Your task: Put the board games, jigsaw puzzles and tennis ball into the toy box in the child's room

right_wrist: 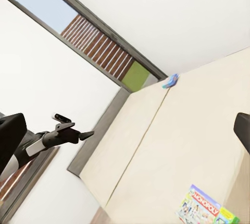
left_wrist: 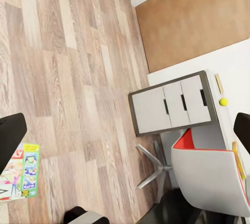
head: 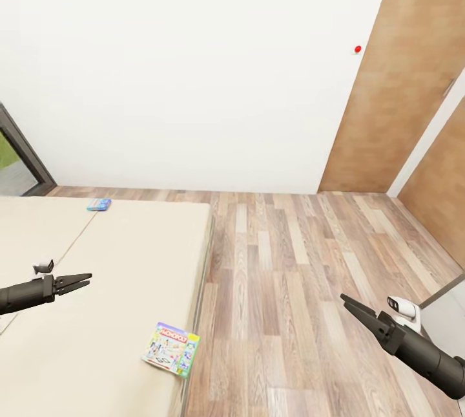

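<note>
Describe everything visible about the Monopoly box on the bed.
The Monopoly box is a flat, green-edged box with a colourful printed lid bearing a red-and-white logo. It lies flat, lid up, turned slightly askew, near the edge of the beige bed beside the wood floor. Only the bed cover touches it; both grippers are clear of it.

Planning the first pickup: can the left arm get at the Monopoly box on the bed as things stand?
Probably yes: the Monopoly box lies uncovered near the bed's edge, with nothing between it and the left gripper hovering over the cover.
</note>
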Robot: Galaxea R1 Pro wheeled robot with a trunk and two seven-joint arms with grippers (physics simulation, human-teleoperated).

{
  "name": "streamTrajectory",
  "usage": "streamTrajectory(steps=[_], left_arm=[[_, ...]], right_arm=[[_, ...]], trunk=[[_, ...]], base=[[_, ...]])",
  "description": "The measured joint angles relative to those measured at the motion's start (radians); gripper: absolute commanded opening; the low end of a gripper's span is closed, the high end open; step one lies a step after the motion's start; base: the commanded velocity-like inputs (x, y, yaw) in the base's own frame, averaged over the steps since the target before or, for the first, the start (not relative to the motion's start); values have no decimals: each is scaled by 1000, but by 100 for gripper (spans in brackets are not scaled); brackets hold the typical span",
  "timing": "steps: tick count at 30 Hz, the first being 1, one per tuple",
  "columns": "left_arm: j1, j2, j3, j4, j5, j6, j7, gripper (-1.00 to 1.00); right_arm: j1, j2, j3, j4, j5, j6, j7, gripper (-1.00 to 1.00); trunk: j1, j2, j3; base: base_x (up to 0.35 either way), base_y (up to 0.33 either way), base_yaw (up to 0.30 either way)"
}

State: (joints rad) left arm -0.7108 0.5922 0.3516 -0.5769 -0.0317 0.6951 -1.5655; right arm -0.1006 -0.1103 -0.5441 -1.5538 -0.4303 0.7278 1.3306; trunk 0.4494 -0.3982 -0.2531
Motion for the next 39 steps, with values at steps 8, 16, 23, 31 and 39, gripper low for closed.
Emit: streamTrajectory(steps=[8,16,23,31,39], left_arm=[[0,0,0,0,-1,0,0,100],[0,0,0,0,-1,0,0,100],[0,0,0,0,0,0,0,100],[0,-1,0,0,0,-1,0,100],[0,-6,0,0,0,-1,0,100]], right_arm=[[0,0,-1,0,0,0,0,100],[0,-1,-1,0,-1,0,0,100],[0,-1,-2,1,-1,0,0,100],[0,-1,-2,1,-2,0,-1,100],[0,-2,-3,2,-2,0,-2,100]], trunk=[[0,0,13],[0,0,26],[0,0,38],[0,0,51],[0,0,63]], base=[[0,-31,95],[0,-57,95],[0,-17,96],[0,-3,102],[0,-1,155]])
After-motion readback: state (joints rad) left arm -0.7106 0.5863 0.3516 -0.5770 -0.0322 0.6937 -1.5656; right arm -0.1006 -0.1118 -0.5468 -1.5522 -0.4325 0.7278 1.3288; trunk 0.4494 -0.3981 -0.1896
